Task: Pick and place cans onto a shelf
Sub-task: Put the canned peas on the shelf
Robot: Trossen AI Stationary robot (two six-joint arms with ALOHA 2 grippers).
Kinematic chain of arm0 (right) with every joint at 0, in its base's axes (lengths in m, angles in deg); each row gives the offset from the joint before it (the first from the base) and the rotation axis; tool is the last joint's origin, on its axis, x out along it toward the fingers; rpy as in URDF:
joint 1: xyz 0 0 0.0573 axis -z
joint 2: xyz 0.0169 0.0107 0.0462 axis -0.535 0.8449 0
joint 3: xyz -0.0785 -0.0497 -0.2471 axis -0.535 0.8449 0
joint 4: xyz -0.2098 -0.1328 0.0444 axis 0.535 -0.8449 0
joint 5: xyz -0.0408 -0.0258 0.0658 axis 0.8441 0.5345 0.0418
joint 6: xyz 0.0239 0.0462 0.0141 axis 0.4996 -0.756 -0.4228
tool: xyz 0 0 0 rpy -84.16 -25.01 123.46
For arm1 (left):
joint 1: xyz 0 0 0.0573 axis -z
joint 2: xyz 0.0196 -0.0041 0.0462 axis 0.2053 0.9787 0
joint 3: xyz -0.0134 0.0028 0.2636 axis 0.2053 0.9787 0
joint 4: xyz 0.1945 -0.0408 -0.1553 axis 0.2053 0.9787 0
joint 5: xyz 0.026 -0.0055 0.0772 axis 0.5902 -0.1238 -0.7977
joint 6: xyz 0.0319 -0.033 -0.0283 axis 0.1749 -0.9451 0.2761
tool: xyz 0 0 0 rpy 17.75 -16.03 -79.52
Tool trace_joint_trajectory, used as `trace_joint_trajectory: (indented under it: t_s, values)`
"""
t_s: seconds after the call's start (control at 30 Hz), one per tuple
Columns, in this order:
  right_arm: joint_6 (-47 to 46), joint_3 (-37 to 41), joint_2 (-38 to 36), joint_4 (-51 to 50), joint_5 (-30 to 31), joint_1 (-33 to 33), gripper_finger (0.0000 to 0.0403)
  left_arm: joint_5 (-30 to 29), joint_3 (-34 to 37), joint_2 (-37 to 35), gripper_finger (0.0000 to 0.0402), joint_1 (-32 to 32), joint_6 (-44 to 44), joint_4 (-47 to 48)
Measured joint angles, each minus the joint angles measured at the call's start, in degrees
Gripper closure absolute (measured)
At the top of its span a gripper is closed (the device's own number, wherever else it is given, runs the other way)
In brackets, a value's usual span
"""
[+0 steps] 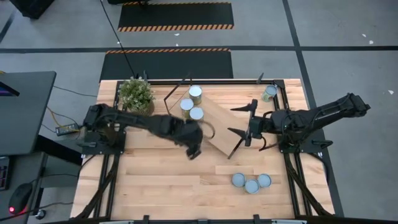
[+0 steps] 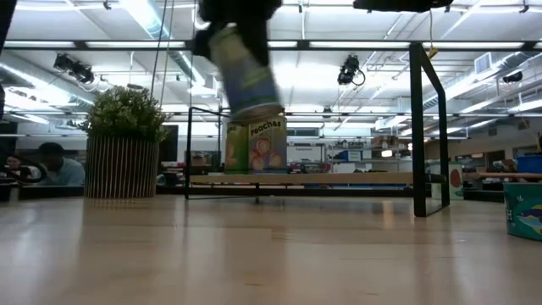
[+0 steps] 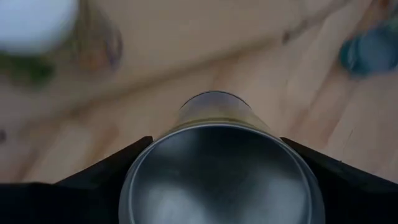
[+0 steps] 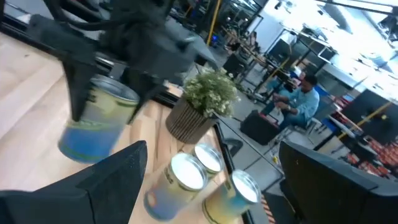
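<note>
My left gripper [image 1: 194, 148] is shut on a can [image 2: 246, 76] with a greenish label, held in the air over the table's middle, just on the near side of the shelf [image 1: 217, 118]. The shelf is a light-wood board on black frame legs and lies slantwise on the table. Three cans [image 1: 193, 104] stand upright on its far left part. My right gripper [image 1: 239, 122] is open and empty over the shelf's right end. Three more cans [image 1: 251, 183] stand on the table near the front right, and one can [image 1: 269, 92] stands at the far right. My left gripper pinches the can's two opposite sides [image 3: 142, 163] between its two fingers, near the silvery end that faces the wrist camera. The fingers come from above and lie along the can. The can hangs below them, tilted, clear of the table [image 2: 254, 254].
A potted plant [image 1: 135, 94] stands at the far left of the table. The shelf's black legs [image 2: 417, 127] stand up at its ends. Bare wood lies at the near left. People sit in the room beyond the table [image 4: 300, 99].
</note>
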Motion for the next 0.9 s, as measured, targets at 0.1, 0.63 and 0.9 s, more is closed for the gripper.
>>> trace_joint_trajectory:
  t_s: [0.1, 0.63, 0.9]
  values:
    - [-1.75, -0.02, -0.99, -2.73, 0.01, 1.02, 0.003, 0.27, -2.04, 1.38, 0.0074, -3.16, 4.89, -4.1]
    - [-7.72, -0.02, -4.56, -9.42, 1.95, 1.25, 0.003, 3.46, -22.85, 21.04, 0.0074, -8.93, 20.43, 0.52]
    - [-8.35, -0.02, -6.36, -9.37, 1.88, 0.84, 0.003, 2.42, -22.85, 23.06, 0.0069, -8.53, 22.82, 0.74]
